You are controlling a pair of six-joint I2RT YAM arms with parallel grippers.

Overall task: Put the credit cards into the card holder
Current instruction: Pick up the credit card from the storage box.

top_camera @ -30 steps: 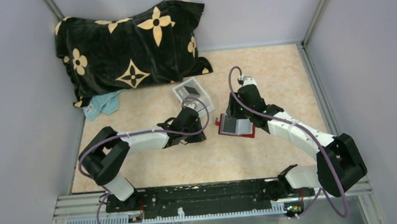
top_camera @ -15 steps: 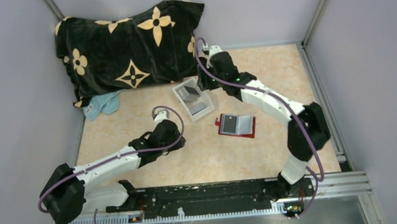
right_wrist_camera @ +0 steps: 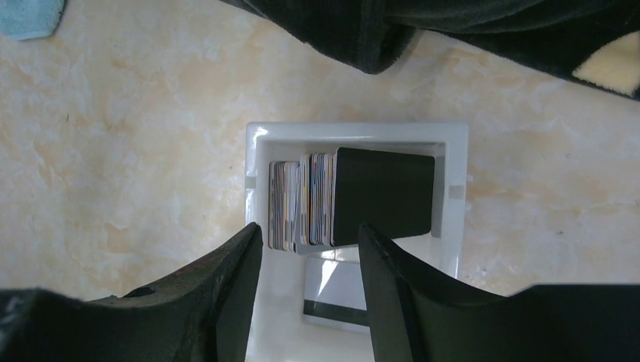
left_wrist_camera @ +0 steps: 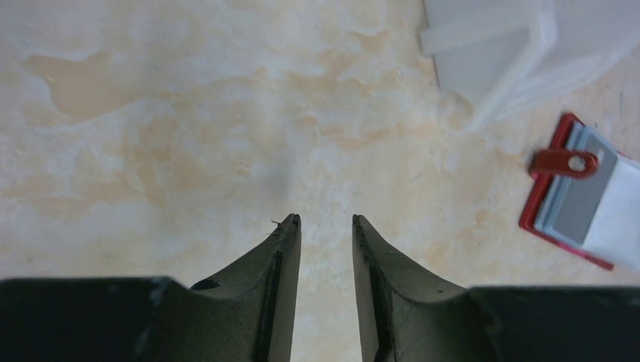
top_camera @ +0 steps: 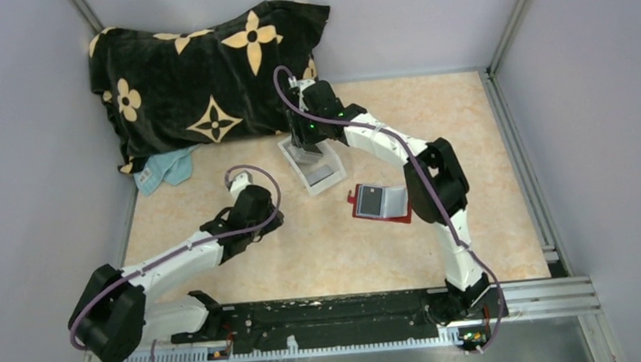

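A two-armed robot works on a marbled beige table (top_camera: 306,260) inside a pale walled booth. The card holder (top_camera: 381,202) lies open and flat near the middle of the table, red-edged, with a greyish card and a paler one lying on its inner face; whether they sit fully in their slots I cannot tell. That looks like the only part of the job done.

Most of the credit cards (right_wrist_camera: 302,200) stand on edge, packed together, in a small white tray (right_wrist_camera: 355,130) just beyond and left of the holder. A black card (right_wrist_camera: 385,192) faces out at one end of the stack, and one more card with a dark stripe lies flat in the tray's near compartment.

The right gripper (right_wrist_camera: 309,226) hovers directly above that stack, its fingers spread fairly wide and holding nothing, so I judge it is about to pick the next card. The left gripper (left_wrist_camera: 324,220) hangs over bare table well to the left of the holder, its fingers a narrow gap apart and empty.

A black pillow (top_camera: 204,69) with tan flower shapes fills the far left corner, one corner of it reaching close to the tray. A light blue cloth (top_camera: 165,167) peeks from under it. The tray walls and tight packing could make it awkward to pinch a single card
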